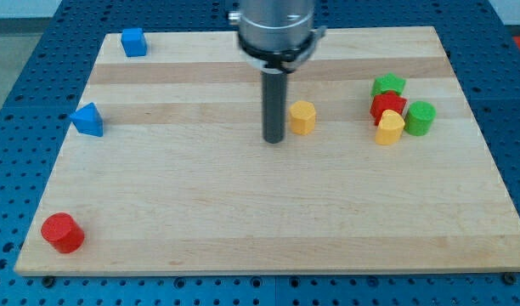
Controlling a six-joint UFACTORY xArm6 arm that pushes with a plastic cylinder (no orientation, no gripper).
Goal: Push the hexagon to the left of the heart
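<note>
The yellow hexagon (302, 117) sits on the wooden board, right of centre. My tip (274, 140) rests on the board just to the hexagon's left, a small gap apart. The yellow heart (389, 127) lies further to the view's right, in a tight cluster with other blocks. The hexagon is about a hundred pixels to the left of the heart.
Around the heart are a green star (388, 85), a red star (387, 105) and a green cylinder (420, 118). A blue cube (133, 42) is at top left, a blue triangle (87, 120) at the left edge, a red cylinder (62, 233) at bottom left.
</note>
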